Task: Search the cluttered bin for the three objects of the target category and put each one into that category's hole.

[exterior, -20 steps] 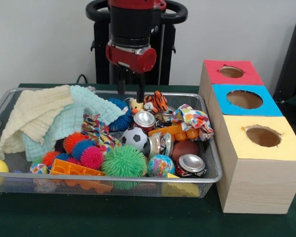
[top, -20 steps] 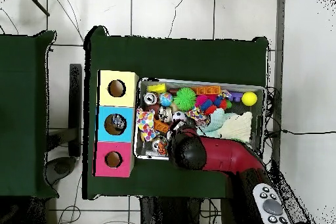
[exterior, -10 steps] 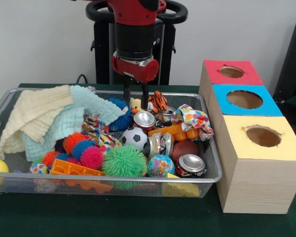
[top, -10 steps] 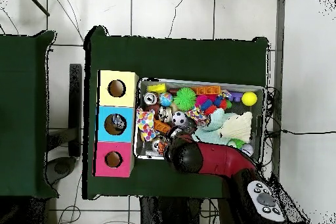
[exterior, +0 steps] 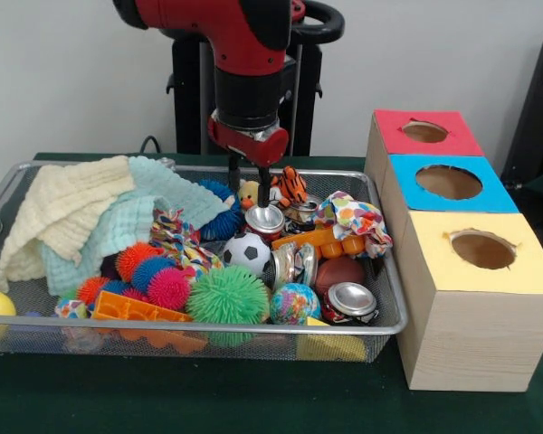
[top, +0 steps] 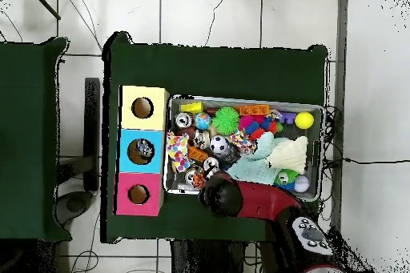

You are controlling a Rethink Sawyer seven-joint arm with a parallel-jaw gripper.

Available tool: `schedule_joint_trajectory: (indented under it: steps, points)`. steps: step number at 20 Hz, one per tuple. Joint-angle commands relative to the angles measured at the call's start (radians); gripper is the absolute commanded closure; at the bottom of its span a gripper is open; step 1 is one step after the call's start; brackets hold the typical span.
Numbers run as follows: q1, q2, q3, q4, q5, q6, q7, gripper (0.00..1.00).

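The silver wire-mesh bin (exterior: 36, 323) is full of toys and cloths; it also shows in the overhead view (top: 317, 111). My gripper (exterior: 250, 194) hangs over the bin's back middle, open, its fingers down beside a silver-topped can (exterior: 265, 218). The finger on the right in the front view is at the can's top edge. A second silver-topped can (exterior: 351, 299) lies at the front right, and crushed cans (exterior: 294, 264) lie between them. I cannot make out the clear bottle. In the overhead view the arm's wrist (top: 222, 196) hides the gripper.
Three wooden boxes with holes stand right of the bin: red (exterior: 424, 132), blue (exterior: 449, 182), yellow (exterior: 482, 250). Cream and mint cloths (exterior: 81, 212) fill the bin's left. Spiky balls (exterior: 226, 295), a soccer ball (exterior: 247, 252) and a toy tiger (exterior: 290, 186) crowd the cans.
The arm has swung a little to the right in the front view and lowered, bringing the open fingers down to the silver-topped can at the back middle.
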Motion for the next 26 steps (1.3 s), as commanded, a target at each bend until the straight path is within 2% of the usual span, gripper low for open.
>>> schedule_joint_trajectory:
  steps: [1, 5, 11, 17, 21, 26]
  points:
    - [0.008, 0.177, -0.028, -0.097, 0.021, -0.122, 0.130, 0.00]
    - [-0.005, 0.201, -0.030, -0.134, 0.028, -0.104, 0.091, 0.00]
    - [-0.002, 0.179, -0.070, -0.158, 0.034, -0.077, 0.079, 0.00]
    - [-0.025, 0.146, -0.132, -0.261, 0.001, -0.038, 0.020, 0.00]
    - [-0.002, 0.149, -0.196, -0.321, -0.015, -0.062, 0.018, 0.00]
    - [0.032, 0.157, -0.248, -0.333, -0.001, -0.089, 0.051, 0.00]
